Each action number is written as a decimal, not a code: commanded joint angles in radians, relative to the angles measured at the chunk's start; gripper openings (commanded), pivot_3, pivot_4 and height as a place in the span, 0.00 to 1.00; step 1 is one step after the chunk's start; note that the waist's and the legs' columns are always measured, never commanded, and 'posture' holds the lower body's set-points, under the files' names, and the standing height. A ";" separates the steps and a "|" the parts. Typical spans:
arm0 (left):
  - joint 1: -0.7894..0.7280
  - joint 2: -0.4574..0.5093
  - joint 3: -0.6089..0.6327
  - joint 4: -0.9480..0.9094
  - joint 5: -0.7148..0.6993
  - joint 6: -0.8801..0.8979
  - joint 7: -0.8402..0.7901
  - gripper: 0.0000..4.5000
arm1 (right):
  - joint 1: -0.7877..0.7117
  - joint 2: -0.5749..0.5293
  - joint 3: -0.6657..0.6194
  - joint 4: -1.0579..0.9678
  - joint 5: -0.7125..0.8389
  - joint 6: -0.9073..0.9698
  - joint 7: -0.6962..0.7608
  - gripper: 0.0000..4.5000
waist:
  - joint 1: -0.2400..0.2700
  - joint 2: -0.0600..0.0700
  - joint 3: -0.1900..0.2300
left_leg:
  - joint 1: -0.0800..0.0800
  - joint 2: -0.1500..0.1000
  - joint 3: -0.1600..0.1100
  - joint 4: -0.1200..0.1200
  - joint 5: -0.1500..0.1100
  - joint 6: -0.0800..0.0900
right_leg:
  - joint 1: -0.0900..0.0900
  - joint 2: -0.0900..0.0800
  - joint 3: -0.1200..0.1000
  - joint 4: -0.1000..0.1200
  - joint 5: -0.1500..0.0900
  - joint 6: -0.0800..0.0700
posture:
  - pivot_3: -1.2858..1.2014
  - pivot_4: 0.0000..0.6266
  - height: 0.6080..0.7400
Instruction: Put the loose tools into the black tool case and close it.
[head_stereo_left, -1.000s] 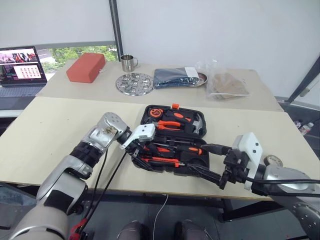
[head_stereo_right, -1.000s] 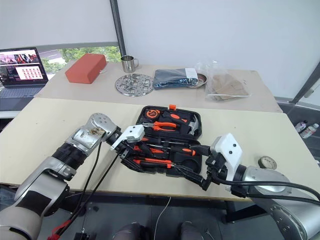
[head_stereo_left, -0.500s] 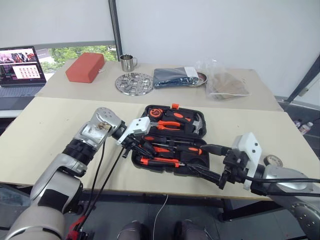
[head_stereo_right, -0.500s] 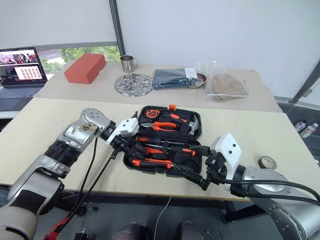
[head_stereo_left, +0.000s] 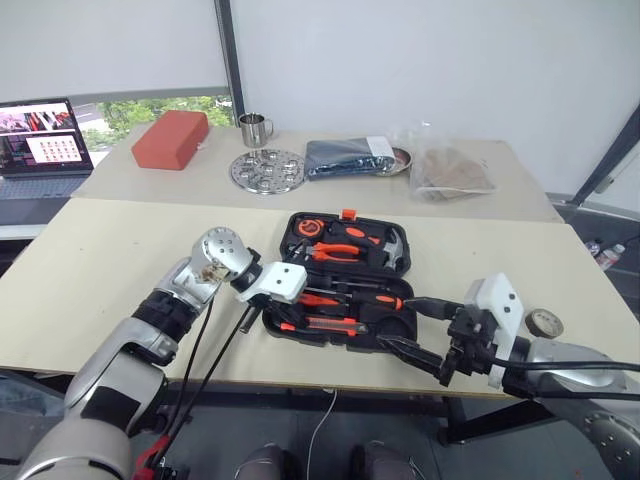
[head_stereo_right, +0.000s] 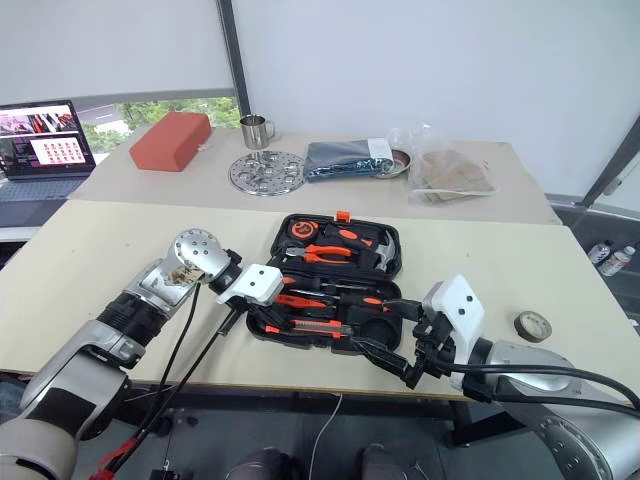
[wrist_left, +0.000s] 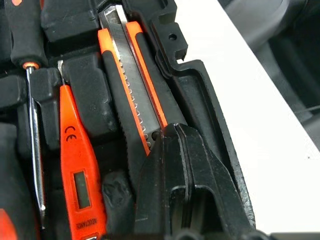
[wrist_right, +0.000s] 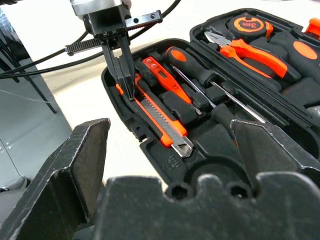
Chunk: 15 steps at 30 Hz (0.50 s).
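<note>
The left gripper (wrist_right: 125, 85) has its two black fingers pressed together, tips bearing down on the rear end of the orange-and-black utility knife (wrist_right: 157, 117), which lies in its recess along the near wall of the black tool case (head_stereo_left: 345, 285). Nothing is clamped between the fingers; the action reads as a push to seat the knife.

The right gripper (head_stereo_left: 425, 335) stands with fingers wide apart and empty, hovering just off the near right corner of the case and touching nothing.

Beside the left fingertips, further into the case, lie the slim all-red voltage tester (wrist_left: 75, 160) and a steel-shafted screwdriver (wrist_right: 215, 82), both in their recesses. The small greyish-tan tape roll (head_stereo_left: 545, 322) remains outside on the table (head_stereo_left: 100, 260), well beyond the right gripper. The round recess at the corner of the case nearest that gripper looks vacant, though this is hard to confirm.

Risks noted:
- The closed tips sit at the knife's end; off-centre pressure could tip the far end up out of its recess.
- The tips could slide off the handle and wedge against the case wall.
- A proud knife would stop the lid latching.
- Downward force at the rim may shift the case, which nothing steadies.
- Closing before the tape roll is collected leaves the task incomplete.
</note>
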 joint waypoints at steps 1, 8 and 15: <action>-0.016 -0.023 0.046 0.033 -0.008 0.096 0.012 0.00 | 0.041 -0.021 -0.092 -0.036 0.016 -0.009 -0.004 1.00 | 0.003 0.000 0.000 | 0.001 0.000 -0.001 0.000 -0.001 0.001 | 0.002 0.000 -0.001 -0.001 -0.001 0.001 | 0.52 0.24 0.97; -0.029 -0.020 0.306 -0.086 -0.272 0.319 0.009 0.30 | 0.358 0.013 -0.425 -0.025 -0.026 -0.014 0.016 1.00 | 0.002 0.000 0.000 | -0.005 -0.001 -0.004 0.001 -0.002 0.003 | 0.002 0.000 -0.001 -0.008 0.004 0.001 | 0.52 0.24 0.97; 0.013 -0.005 0.402 -0.241 -0.381 0.452 0.030 0.91 | 0.616 0.134 -0.717 0.078 -0.081 -0.081 0.066 1.00 | -0.001 0.001 0.000 | -0.003 -0.005 -0.005 -0.001 -0.003 0.004 | 0.006 0.001 0.000 -0.009 -0.002 0.010 | 0.52 0.24 0.97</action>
